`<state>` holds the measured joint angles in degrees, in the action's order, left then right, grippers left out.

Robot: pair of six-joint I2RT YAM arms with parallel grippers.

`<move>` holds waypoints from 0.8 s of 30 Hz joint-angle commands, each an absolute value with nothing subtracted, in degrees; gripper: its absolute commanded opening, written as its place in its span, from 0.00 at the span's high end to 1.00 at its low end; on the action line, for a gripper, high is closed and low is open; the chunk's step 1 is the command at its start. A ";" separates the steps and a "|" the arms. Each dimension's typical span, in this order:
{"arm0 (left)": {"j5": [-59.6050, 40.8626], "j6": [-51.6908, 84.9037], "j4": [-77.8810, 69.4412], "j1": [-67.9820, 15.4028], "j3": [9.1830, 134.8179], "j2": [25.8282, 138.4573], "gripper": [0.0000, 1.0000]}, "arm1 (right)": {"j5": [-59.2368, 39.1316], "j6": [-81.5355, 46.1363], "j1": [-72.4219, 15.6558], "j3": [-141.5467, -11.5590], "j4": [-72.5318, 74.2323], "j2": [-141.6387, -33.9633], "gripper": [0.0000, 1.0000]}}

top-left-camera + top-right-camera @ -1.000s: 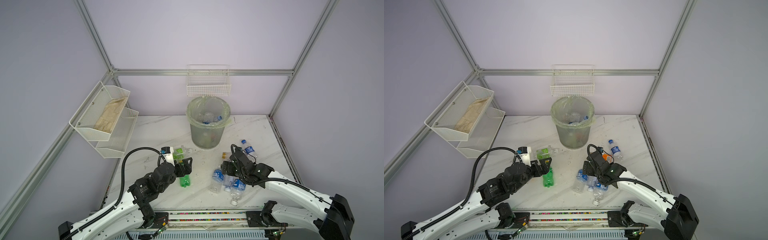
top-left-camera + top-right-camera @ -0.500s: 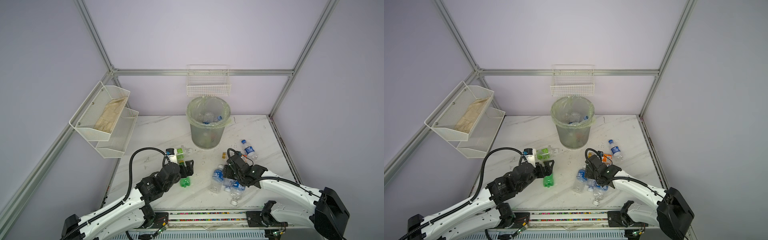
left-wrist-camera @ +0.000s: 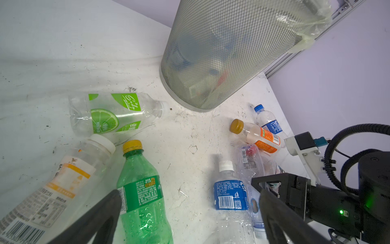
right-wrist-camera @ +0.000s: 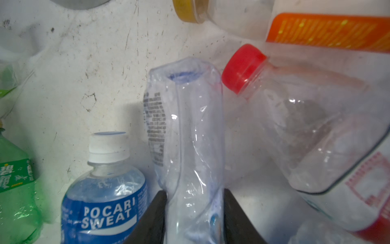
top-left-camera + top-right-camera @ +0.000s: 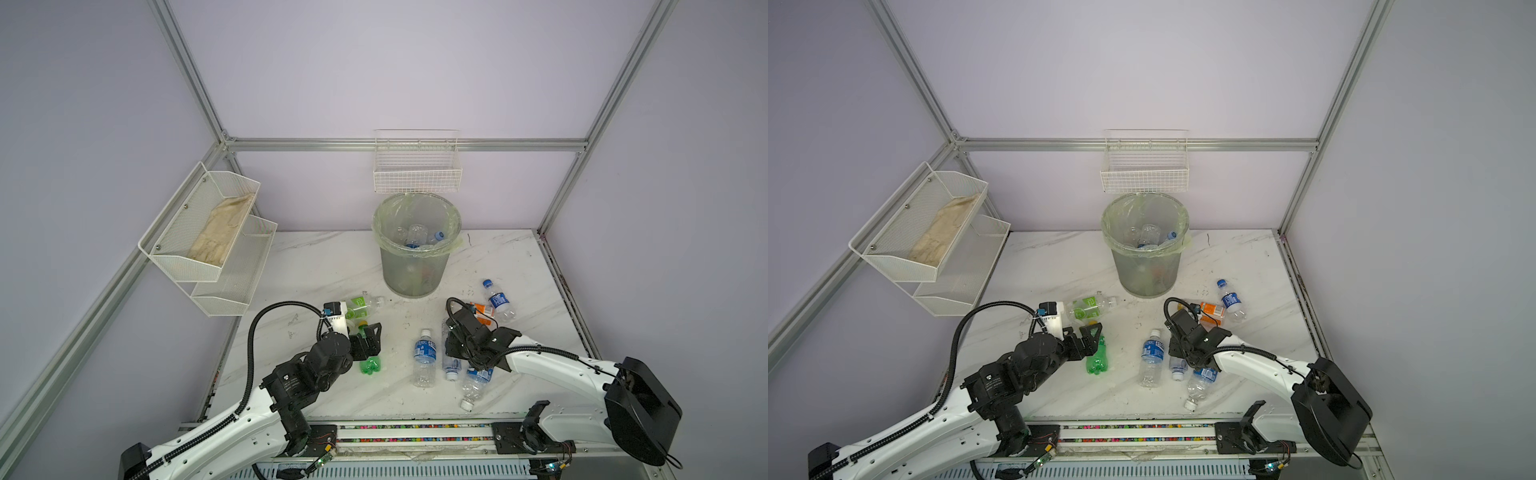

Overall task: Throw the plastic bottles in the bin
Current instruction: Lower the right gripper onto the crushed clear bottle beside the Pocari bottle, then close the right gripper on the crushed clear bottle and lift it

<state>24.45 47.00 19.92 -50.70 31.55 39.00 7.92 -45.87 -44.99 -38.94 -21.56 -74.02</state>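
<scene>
The bin (image 5: 417, 249) (image 5: 1145, 249) stands at the back middle of the table and holds several bottles. Loose plastic bottles lie in front of it. My right gripper (image 4: 194, 196) (image 5: 451, 345) is closing on a crushed clear bottle (image 4: 190, 126) (image 5: 451, 365), both fingers at its sides. A Pocari bottle (image 4: 105, 190) (image 5: 424, 357) lies beside it on one side and a red-capped bottle (image 4: 295, 126) on the other. My left gripper (image 3: 188, 195) (image 5: 371, 332) is open over the green soda bottle (image 3: 143, 190) (image 5: 1097, 357), which lies on the table below the fingers.
A lime-label bottle (image 5: 361, 305), an orange-label bottle (image 5: 482, 309), a blue-cap bottle (image 5: 498, 301) and another clear one (image 5: 473, 384) lie around the grippers. A white wire basket (image 5: 417, 172) hangs above the bin. A two-tier mesh shelf (image 5: 212, 237) hangs on the left wall.
My right gripper has come down toward the table's front and is closing on the crushed clear bottle. My left gripper stays open over the green bottle; its arm shifted slightly.
</scene>
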 commanded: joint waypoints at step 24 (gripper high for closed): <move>27.42 42.63 17.70 -50.77 30.88 40.70 0.00 | 12.12 -43.47 -44.82 -45.99 -22.39 -66.22 0.73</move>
